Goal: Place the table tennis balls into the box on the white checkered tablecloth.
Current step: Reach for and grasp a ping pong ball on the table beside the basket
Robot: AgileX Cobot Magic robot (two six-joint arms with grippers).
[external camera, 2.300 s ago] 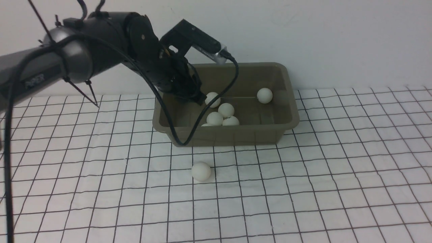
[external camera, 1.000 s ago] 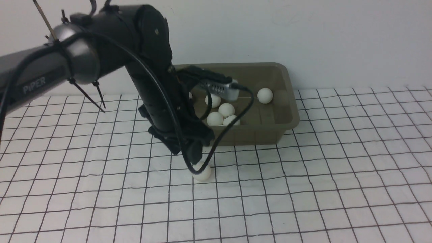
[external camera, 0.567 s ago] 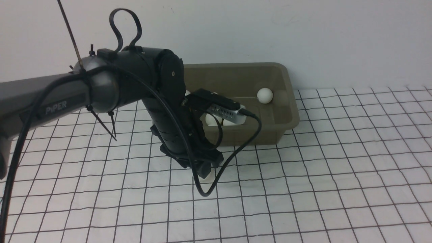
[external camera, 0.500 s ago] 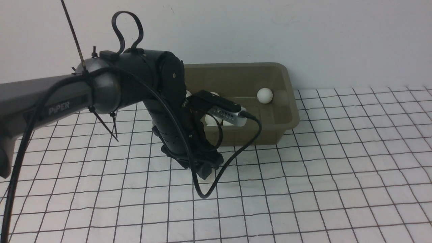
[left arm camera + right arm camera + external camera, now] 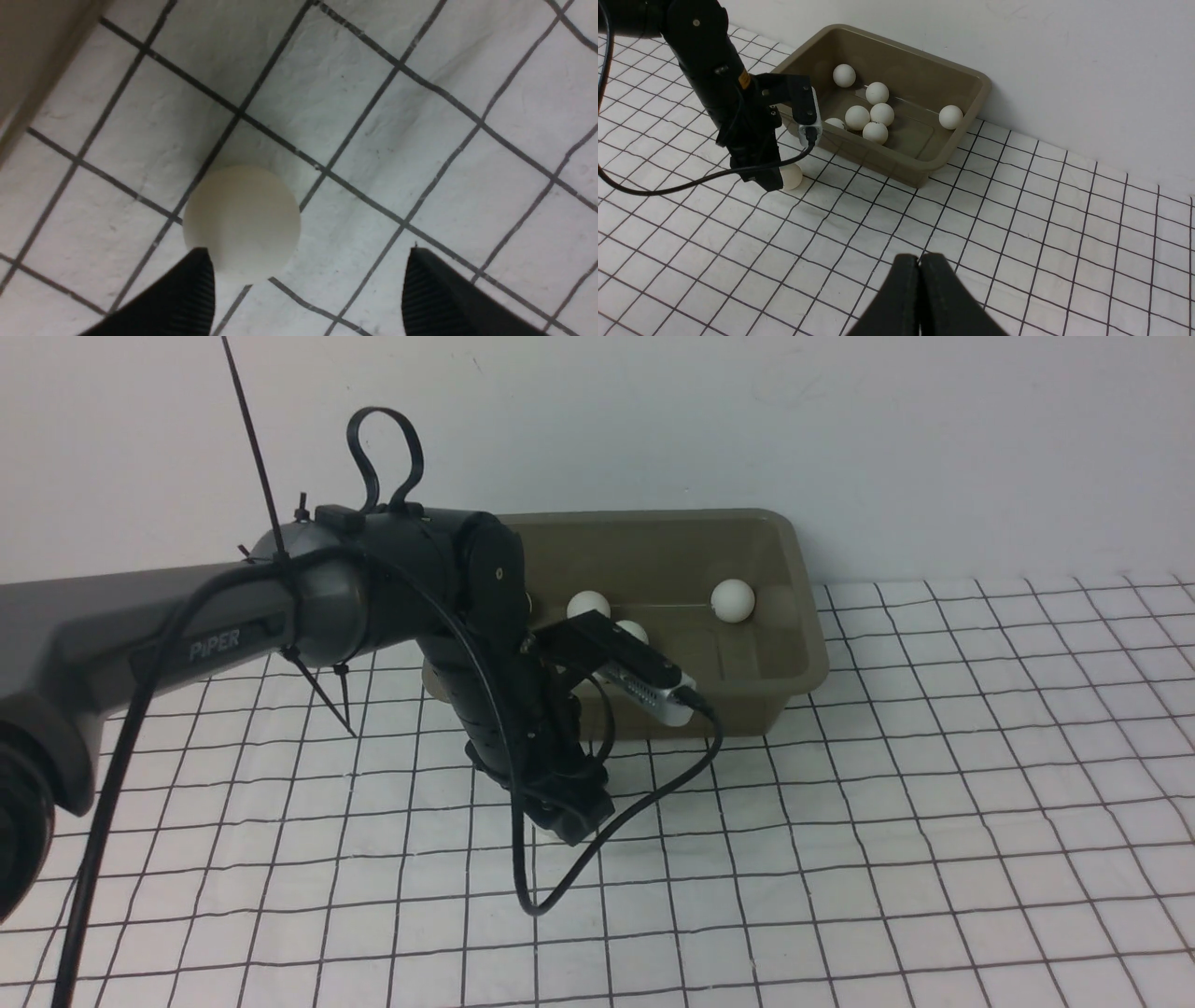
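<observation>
I see the left end effector [image 5: 303, 289] down at the white checkered tablecloth [image 5: 887, 821], its 2 fingers spread wide and gripping nothing. 1 table tennis ball [image 5: 241, 223] lies on the cloth just in front of the box [image 5: 794, 672], close against 1 finger [image 5: 187, 298] and off-centre in the gap. In the front view the left arm [image 5: 411, 607] and its cable [image 5: 597, 845] hide that ball and the box's left part. The box runs lengthwise left to right, open side up, against the white wall [image 5: 840, 429]. From the right wrist view I count 7 balls inside: 6 [image 5: 870, 115] toward the left half, 1 [image 5: 950, 116] apart near the right end. The right end effector [image 5: 920, 280] is closed and empty, well clear.
</observation>
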